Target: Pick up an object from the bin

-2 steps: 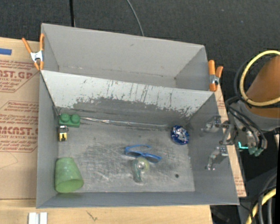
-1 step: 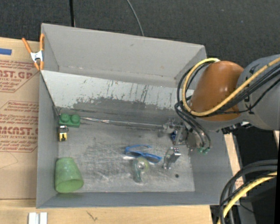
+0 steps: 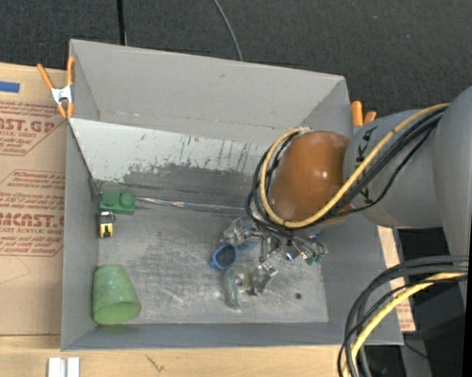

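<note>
- Claw (image 3: 265,262) hangs low over the right middle of the bin (image 3: 183,140). You cannot tell how wide it stands, or whether it grips anything.
- Nearest it are a blue ring (image 3: 224,256) just left and a clear piece (image 3: 233,293) below.
- Green cup (image 3: 115,296) and green block (image 3: 116,202) lie well apart, at the left.
- Nothing looks lifted yet, so judge the grasp and raise as still to do.

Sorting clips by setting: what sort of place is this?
Probably a robotics lab grasping rig: a cabled robot gripper over a grey metal bin of loose oddments, like a green cup and green block.
</note>
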Robot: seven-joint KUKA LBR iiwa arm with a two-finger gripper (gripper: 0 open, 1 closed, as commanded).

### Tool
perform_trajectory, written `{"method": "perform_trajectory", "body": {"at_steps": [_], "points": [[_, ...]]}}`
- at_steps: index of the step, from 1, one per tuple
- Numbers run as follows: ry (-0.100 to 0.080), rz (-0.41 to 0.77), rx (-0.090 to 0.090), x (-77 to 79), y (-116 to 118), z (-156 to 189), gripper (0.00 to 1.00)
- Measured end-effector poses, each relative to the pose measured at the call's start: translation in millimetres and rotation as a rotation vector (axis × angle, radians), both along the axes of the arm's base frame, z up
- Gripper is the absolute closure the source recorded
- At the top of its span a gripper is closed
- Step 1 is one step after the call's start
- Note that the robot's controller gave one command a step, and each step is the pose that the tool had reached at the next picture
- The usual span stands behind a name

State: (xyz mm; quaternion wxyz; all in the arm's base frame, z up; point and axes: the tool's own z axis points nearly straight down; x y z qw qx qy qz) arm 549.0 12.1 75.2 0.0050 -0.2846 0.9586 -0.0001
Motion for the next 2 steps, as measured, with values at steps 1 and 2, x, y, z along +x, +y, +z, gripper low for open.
{"method": "perform_trajectory", "body": {"at_steps": [1, 2], "points": [[0.006, -0.002, -0.003, -0.6, -2, 2, 1.0], [-0.002, 0.04, -0.001, 16.1, 16, 136, 1.0]]}}
